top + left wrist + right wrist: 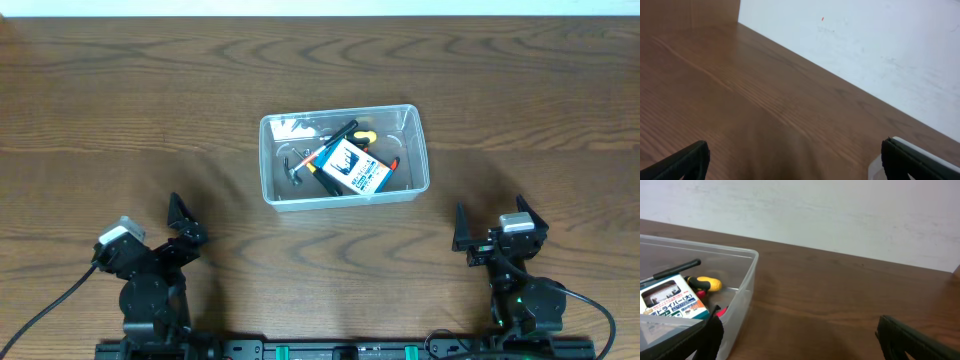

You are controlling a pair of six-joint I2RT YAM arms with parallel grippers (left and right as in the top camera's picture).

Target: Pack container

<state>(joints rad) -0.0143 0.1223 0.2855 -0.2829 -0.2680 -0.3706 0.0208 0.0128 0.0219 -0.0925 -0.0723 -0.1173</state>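
Your left gripper (150, 215) and right gripper (492, 215) sit closest to the overhead lens, at the near edge of the table (100, 100), one toward each corner. Both have their fingers spread wide with nothing between them. In the left wrist view the left gripper (795, 162) shows only as two dark tips at the bottom corners, with bare wood grain between them. In the right wrist view the right gripper (800, 340) frames part of the container on the left and bare wood on the right.

The container (270, 160) stands at the middle of the table, well apart from both grippers and a little nearer your right one. Its long sides run left to right, turned slightly off square. From the right wrist you see its rounded near corner and rim (715, 250) on the left of the picture, with open wood stretching away on the right.

Inside it, a blue-and-white box (352, 168) lies on top of the tools, tilted across the tub. In the right wrist view the box (675, 300) is below rim height. A yellow-handled screwdriver (362, 135) lies beside it toward the far wall, with its handle (705, 284) a little right of the tub's middle. A small hammer (295, 168) rests near the left end.

You have bare table on every side of the tub: wide stretches left and right, and a band between it and each gripper. The far table edge meets a white wall (320, 6).
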